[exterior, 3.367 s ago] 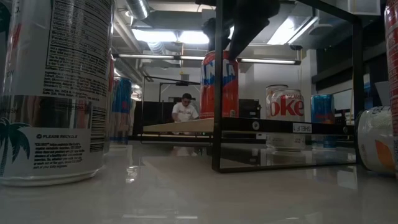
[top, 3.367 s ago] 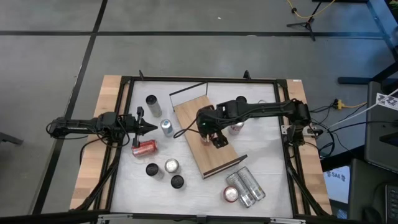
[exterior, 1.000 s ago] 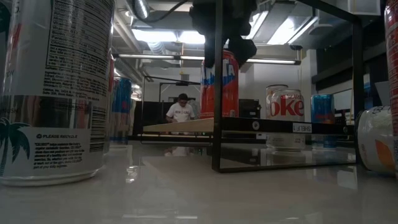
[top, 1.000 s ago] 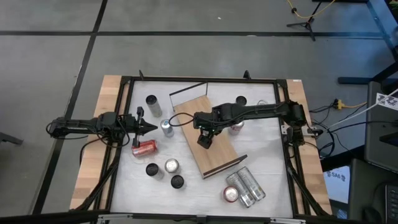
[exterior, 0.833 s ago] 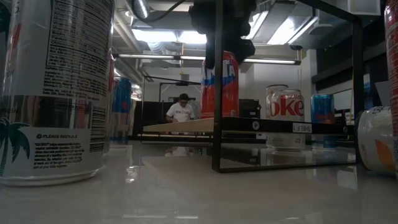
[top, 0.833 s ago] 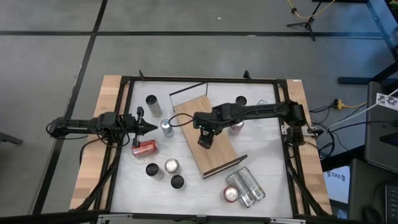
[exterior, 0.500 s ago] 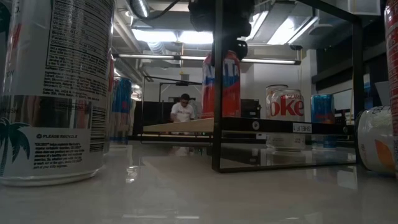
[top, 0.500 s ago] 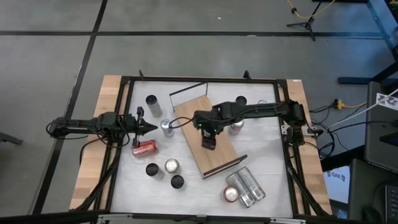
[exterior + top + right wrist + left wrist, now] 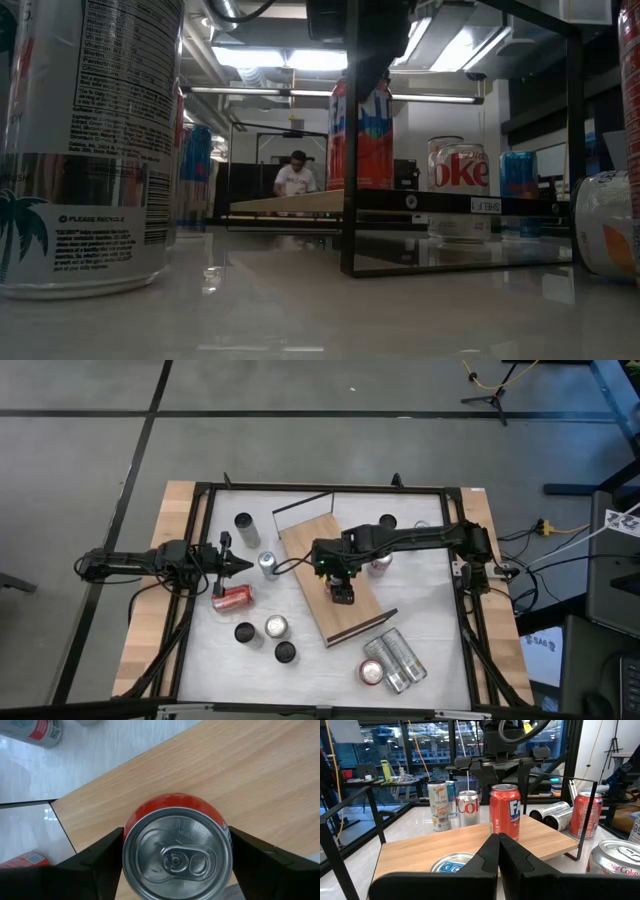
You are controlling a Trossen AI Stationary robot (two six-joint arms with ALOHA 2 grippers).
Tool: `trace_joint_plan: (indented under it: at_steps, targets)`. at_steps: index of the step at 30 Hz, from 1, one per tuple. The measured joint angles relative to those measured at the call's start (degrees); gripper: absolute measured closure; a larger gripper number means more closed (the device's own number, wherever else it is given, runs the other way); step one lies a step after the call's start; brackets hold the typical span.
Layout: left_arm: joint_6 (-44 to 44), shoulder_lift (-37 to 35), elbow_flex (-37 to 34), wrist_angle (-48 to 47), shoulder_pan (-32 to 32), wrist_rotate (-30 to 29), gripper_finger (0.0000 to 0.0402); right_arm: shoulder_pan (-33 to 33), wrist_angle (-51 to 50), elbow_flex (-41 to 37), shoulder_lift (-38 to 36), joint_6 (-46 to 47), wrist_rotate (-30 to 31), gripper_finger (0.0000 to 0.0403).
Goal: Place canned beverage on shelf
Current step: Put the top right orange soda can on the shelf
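Observation:
A red canned beverage (image 9: 177, 852) stands upright on its base on the shelf (image 9: 308, 545), a light wooden board lying slantwise mid-table. From the left wrist the can (image 9: 504, 812) shows on the board, and the low view has it (image 9: 360, 135) behind a black post. My right gripper (image 9: 342, 592) hangs over it, pointing steeply down, shut on it. My left gripper (image 9: 240, 565) waits level at the table's left, shut on nothing (image 9: 499, 850). My right gripper pinches the can's upper wall (image 9: 127, 831) between its two fingers (image 9: 95, 860), one on each opposite side just under the top rim. They come from above, pointing steeply down. The can is upright, its base on the shelf.
A black rail (image 9: 300, 508) closes the shelf's far end. Another red can (image 9: 380, 565) stands right of the shelf. Upright cans (image 9: 246, 525) (image 9: 268, 565) (image 9: 276, 627) and a lying red one (image 9: 232, 598) fill the left. Silver cans (image 9: 392, 658) lie near right.
My right gripper has rolled about its own pointing line above the can, and its fingers have closed in onto the can's sides. The can has stayed standing on the shelf, its label turned a little in the low view.

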Motion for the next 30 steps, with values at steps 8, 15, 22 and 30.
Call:
trace_joint_plan:
  at_steps: [8,15,22,30]
  targets:
    - [0.0,0.0,0.0,0.0,0.0,0.0,0.0401,-1.9,0.5,0.0,0.0,-1.6,-0.8,0.0109]
    - [0.0,0.0,0.0,0.0,0.0,0.0,0.0401,-7.8,0.5,0.0,0.0,-4.9,-3.0,0.0106]
    - [0.0,0.0,0.0,0.0,0.0,0.0,0.0401,-14.8,1.9,-0.1,0.0,-8.5,-2.9,0.0107]
    - [0.0,0.0,0.0,0.0,0.0,0.0,0.0401,-20.9,7.2,-0.1,0.0,-10.9,-2.9,0.011]
